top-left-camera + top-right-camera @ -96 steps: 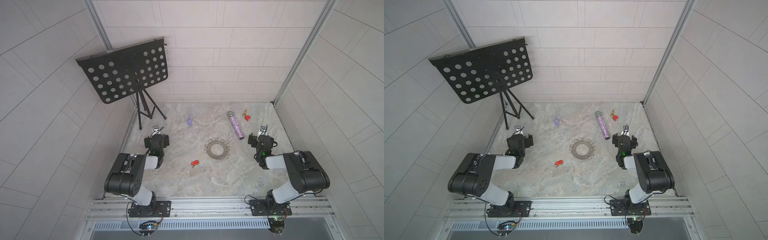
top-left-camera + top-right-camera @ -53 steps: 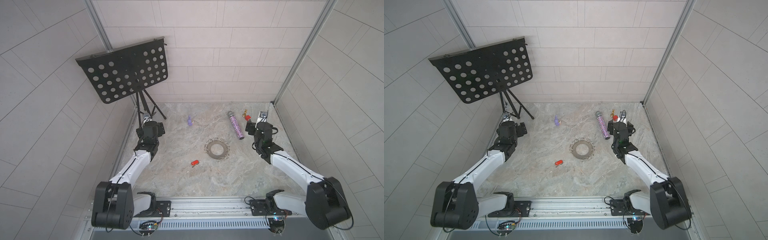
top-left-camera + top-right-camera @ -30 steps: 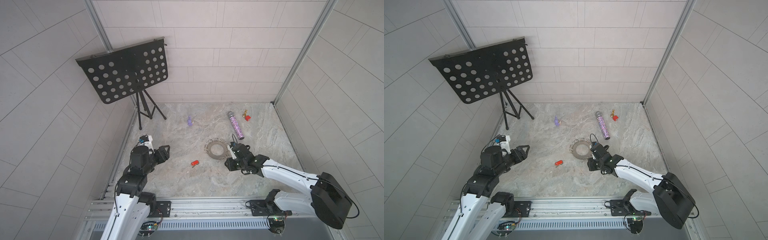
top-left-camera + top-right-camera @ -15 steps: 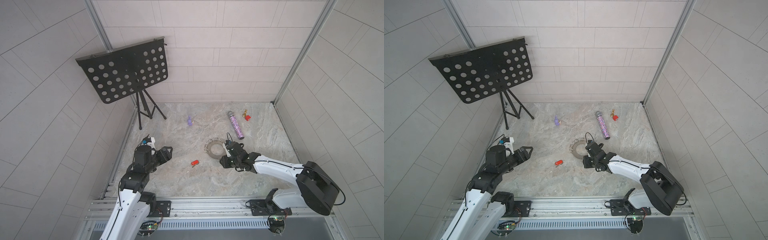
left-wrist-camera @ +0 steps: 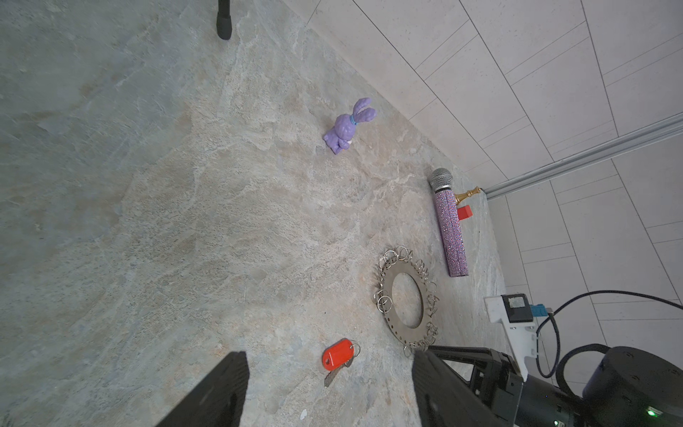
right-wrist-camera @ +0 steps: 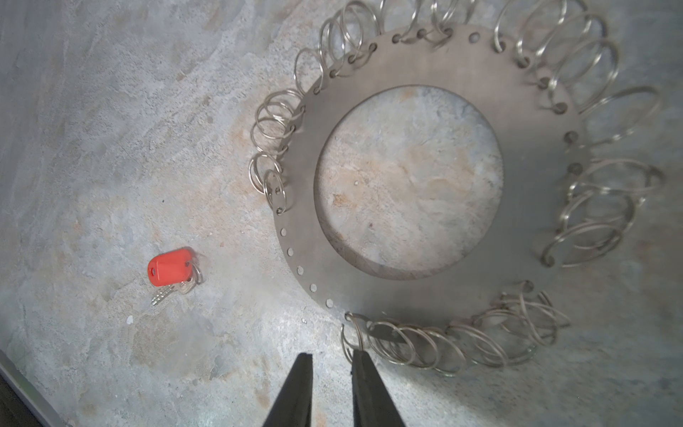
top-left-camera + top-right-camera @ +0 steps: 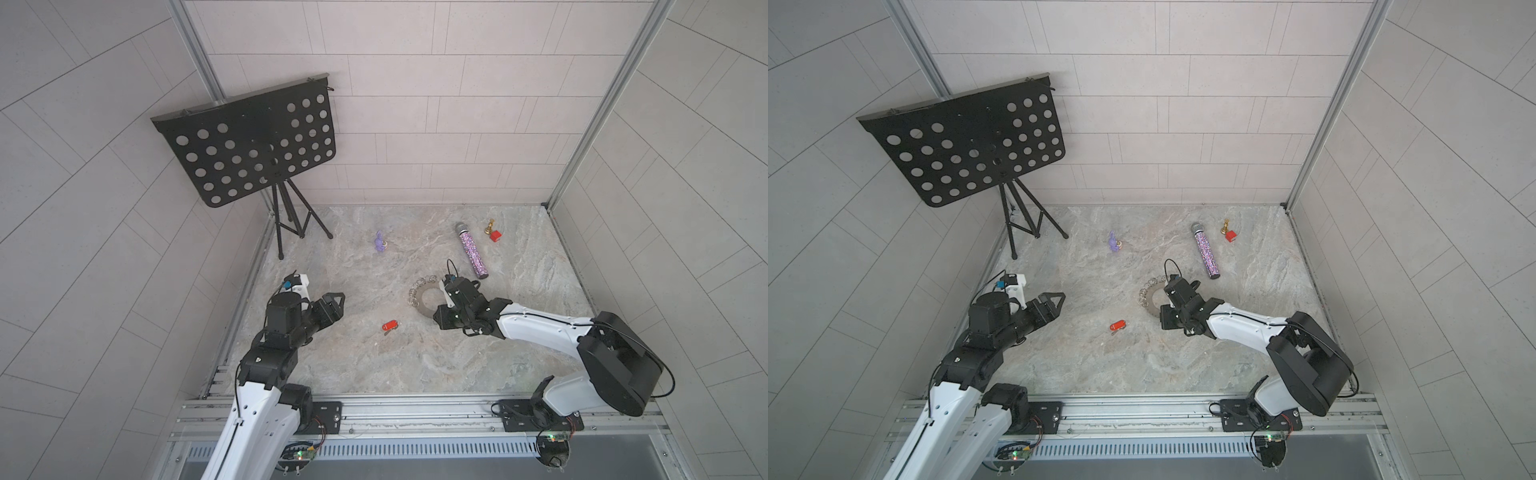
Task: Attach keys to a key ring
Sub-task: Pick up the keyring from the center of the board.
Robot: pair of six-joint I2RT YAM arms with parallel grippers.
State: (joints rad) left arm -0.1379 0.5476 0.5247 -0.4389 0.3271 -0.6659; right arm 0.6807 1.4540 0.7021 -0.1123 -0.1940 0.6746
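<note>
The key with its red tag [image 7: 390,325] [image 7: 1118,325] [image 5: 337,355] [image 6: 170,267] lies flat on the marble table, just left of the key ring. The key ring [image 7: 417,306] [image 7: 1148,306] [image 5: 385,288] [image 6: 295,207] is a flat grey disc fringed with wire loops. My right gripper [image 7: 440,319] [image 7: 1165,321] [image 6: 331,356] points down at the disc's near rim. Its jaws stand a narrow gap apart with nothing between them, and one fingertip [image 6: 358,356] is against the end loop. My left gripper [image 7: 336,305] [image 7: 1059,301] [image 5: 327,354] hangs open above the table, left of the key, which shows between its fingers.
A black music stand [image 7: 249,145] fills the back left corner. A purple bunny [image 7: 379,242] sits mid-back. Beyond the ring, at the back right, lie a glitter microphone [image 7: 471,251], a gold chess piece [image 7: 490,226] and a red cube [image 7: 495,237].
The right gripper has come in from the right to the ring's near rim and its jaws have narrowed. The left gripper has edged toward the key and closed a little.
</note>
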